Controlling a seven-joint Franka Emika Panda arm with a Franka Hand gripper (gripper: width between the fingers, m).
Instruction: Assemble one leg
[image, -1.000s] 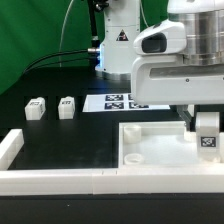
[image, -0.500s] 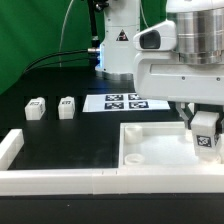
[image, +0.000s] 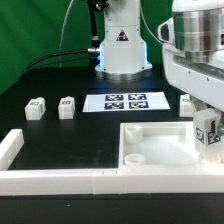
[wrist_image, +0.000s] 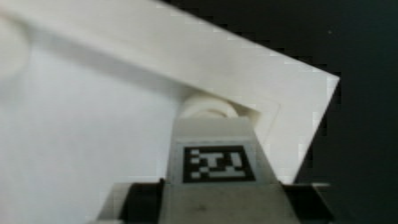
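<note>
Small chunky white plastic leg with square black-and-white tag (image: 209, 138) is pinched in the claw (image: 208, 130) and held upright at a corner hole (wrist_image: 212, 108) of the large white square plastic tray (image: 150, 142), on the exterior view's right. Contact with the hole cannot be told. Two loose white pegs (image: 36, 108) are set on the black worktop (image: 80, 140) at the exterior view's left.

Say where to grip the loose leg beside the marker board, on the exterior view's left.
Best from above, pinching the leg across its two side faces: it lies blocky and flat on the table, clear of the neighbouring leg.
</note>
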